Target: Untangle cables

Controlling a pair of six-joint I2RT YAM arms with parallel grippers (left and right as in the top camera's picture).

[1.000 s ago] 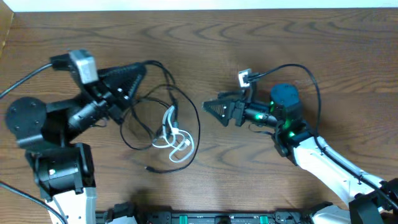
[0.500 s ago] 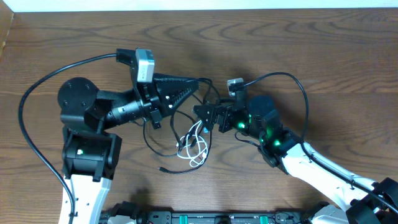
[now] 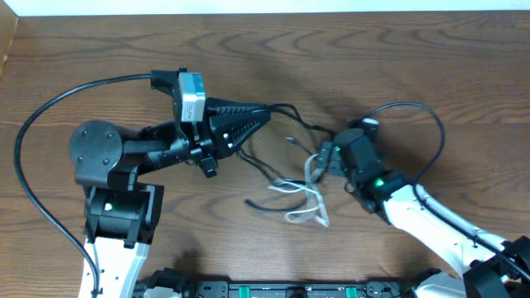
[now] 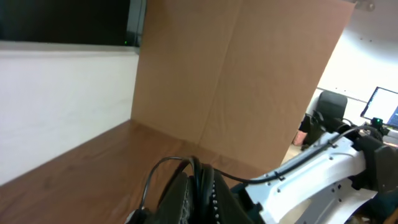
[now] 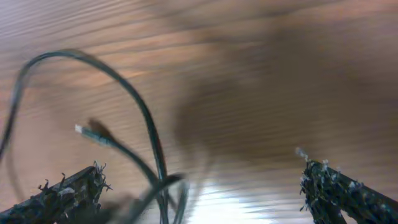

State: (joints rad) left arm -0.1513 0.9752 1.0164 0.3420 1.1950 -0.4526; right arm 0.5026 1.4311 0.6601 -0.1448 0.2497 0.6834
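Cables (image 3: 300, 197) pulled rightward and spread mid-frame, bundle loosened; left gripper (image 3: 265, 109) jaws clamped on them, right gripper (image 3: 321, 161) jaws apart.

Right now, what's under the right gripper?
Wrist view: a black cable loops over the table between the fingers of the open right gripper. Overhead, the white cable runs under it; the gripper hides where it ends.

A lab-like office workroom: a wood-grain table (image 3: 414, 66) screened by a brown cardboard panel (image 4: 249, 81), a white wall (image 4: 62, 93), and behind the panel a black office chair (image 4: 329, 104) and a lit computer monitor (image 4: 385, 109)
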